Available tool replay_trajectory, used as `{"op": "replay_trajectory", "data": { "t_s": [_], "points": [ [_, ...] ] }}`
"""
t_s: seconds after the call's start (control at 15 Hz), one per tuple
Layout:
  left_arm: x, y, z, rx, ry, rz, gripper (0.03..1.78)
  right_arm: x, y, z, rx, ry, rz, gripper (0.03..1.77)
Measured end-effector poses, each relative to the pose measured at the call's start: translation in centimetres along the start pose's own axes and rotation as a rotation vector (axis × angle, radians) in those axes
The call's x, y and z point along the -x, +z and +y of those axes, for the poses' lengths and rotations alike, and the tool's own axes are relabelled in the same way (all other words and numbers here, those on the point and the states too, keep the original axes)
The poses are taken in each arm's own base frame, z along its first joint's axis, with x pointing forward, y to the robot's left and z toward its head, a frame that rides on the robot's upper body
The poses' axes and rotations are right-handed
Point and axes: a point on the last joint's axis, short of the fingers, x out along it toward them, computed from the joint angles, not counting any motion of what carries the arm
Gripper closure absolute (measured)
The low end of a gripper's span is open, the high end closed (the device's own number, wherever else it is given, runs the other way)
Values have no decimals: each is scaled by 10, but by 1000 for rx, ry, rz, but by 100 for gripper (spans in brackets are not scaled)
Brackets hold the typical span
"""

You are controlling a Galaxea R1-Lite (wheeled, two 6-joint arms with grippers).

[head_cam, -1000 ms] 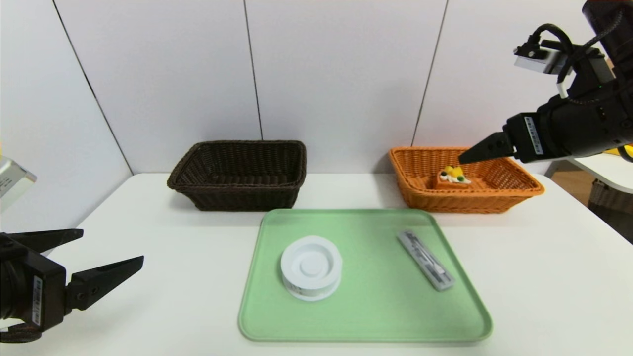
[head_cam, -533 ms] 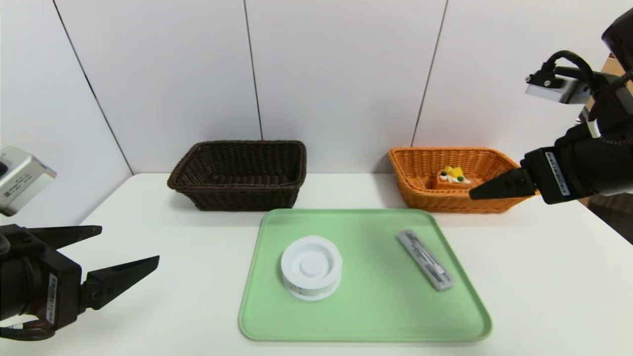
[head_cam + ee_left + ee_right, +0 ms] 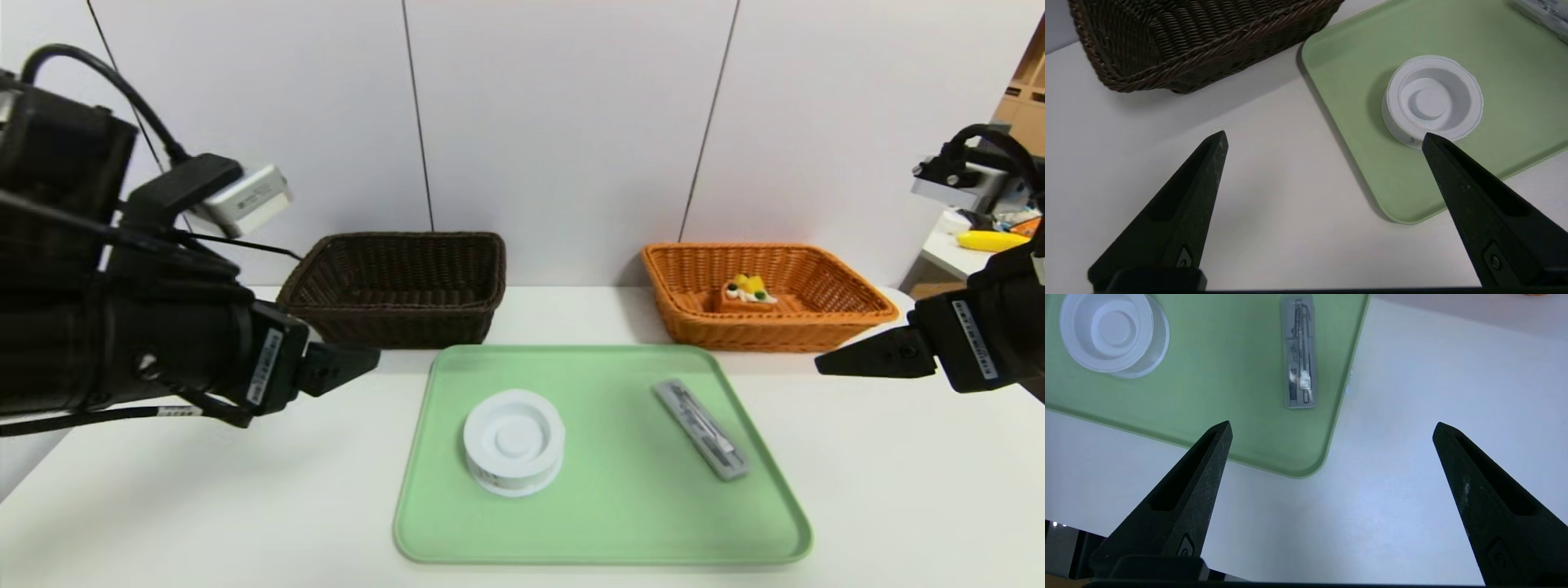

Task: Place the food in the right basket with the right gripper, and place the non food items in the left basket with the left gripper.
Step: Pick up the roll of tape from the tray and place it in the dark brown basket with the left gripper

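Black fingers are standing wide apart on the left gripper [image 3: 1325,136], which is hovering with nothing between them, its arm reaching in and the tips pointing toward the tray. Just beyond that gripper, the dark brown basket [image 3: 392,286] is sitting bare inside. Past its tips, the green tray [image 3: 604,523] is holding a white round container [image 3: 513,434] and, farther across, a slim grey case [image 3: 702,429]. Over on the other side, the right gripper [image 3: 1333,426] is hanging above the table [image 3: 882,490], also spread wide and holding nothing. Beyond it, the orange basket [image 3: 784,331] is carrying a piece of cake [image 3: 745,292]. Only the head view is showing the cake; the right wrist view is revealing slender tools [image 3: 1303,351] inside the case.
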Motion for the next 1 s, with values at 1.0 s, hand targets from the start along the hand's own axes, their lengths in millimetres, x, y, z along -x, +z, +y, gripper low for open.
{"op": "replay_trajectory", "data": {
  "t_s": [1.0],
  "points": [
    [-77, 42, -52, 38, -65, 306, 12, 0, -10, 0, 6, -15, 18, 11]
  ]
}}
